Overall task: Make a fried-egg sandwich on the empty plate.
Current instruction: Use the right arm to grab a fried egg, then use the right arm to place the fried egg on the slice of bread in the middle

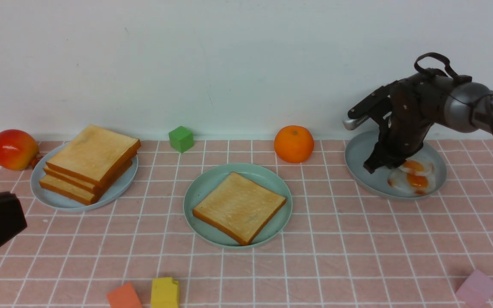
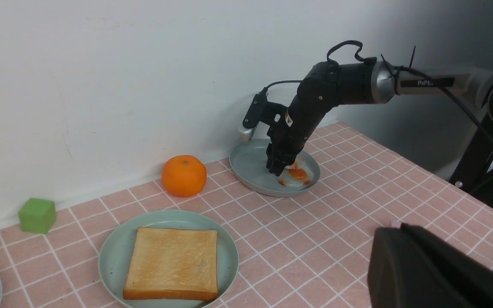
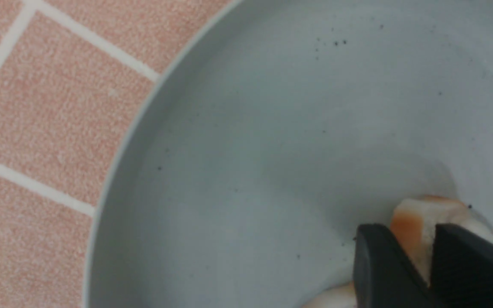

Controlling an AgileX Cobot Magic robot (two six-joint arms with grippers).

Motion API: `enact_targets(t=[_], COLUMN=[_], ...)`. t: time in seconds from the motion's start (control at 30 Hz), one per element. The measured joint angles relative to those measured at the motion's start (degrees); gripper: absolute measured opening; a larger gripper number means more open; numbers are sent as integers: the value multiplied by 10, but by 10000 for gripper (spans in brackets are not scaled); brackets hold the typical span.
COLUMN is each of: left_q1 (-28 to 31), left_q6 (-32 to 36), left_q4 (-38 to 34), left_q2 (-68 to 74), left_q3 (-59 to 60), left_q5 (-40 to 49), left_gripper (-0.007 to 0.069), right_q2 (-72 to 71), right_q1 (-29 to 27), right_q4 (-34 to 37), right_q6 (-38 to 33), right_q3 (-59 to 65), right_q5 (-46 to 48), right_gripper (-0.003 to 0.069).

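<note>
The mint-green plate point(image 1: 203, 182) sits mid-table and holds one golden toast slice point(image 1: 239, 206), also in the left wrist view point(image 2: 171, 263). White-and-orange fried egg pieces point(image 1: 415, 176) lie on the grey-blue plate point(image 1: 357, 158) at the back right. My right gripper point(image 1: 377, 164) reaches down into that plate. Its black fingers point(image 3: 375, 256) are closing on the upturned edge of a fried egg point(image 3: 415, 218). My left gripper point(image 1: 13, 214) hangs shut and empty over the table's left front point(image 2: 390, 235). No sandwich is stacked.
A stack of plain toast point(image 1: 90, 160) fills the pale blue plate point(image 1: 58, 201) at the left, with a red fruit point(image 1: 13, 149) beside it. An orange point(image 1: 293, 143) and green cube point(image 1: 181, 138) stand by the wall. Orange point(image 1: 123, 296), yellow point(image 1: 164, 292) and pink point(image 1: 476, 288) blocks lie along the front.
</note>
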Motion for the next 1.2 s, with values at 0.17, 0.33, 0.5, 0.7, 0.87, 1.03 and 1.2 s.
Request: enact_targets(t=[0.17, 0.33, 0.5, 0.7, 0.87, 1.03, 1.2], left_q1=[0, 0, 0, 0, 0, 0, 0], left_q6=[0, -25, -75, -127, -164, -174, -174], left_q4=[0, 11, 58, 119, 155, 160, 160], left_q2=[0, 0, 0, 0, 0, 0, 0], left_q3=[0, 0, 0, 0, 0, 0, 0], left_q5=[4, 33, 75, 101, 122, 134, 146], left_gripper=[-13, -13, -13, -13, -13, -13, -10], right_q2=[-22, -73, -148, -193, -155, -103, -73], right_q1=[0, 17, 89, 218, 323, 359, 363], right_q4=[-6, -1, 9, 33, 44, -3, -74], right_q6=[0, 5, 28, 41, 48, 86, 151], right_q3=[0, 2, 3, 1, 2, 5, 6], right_q5=[11, 64, 107, 124, 118, 75, 26], right_gripper=[94, 80, 80, 78, 78, 78, 78])
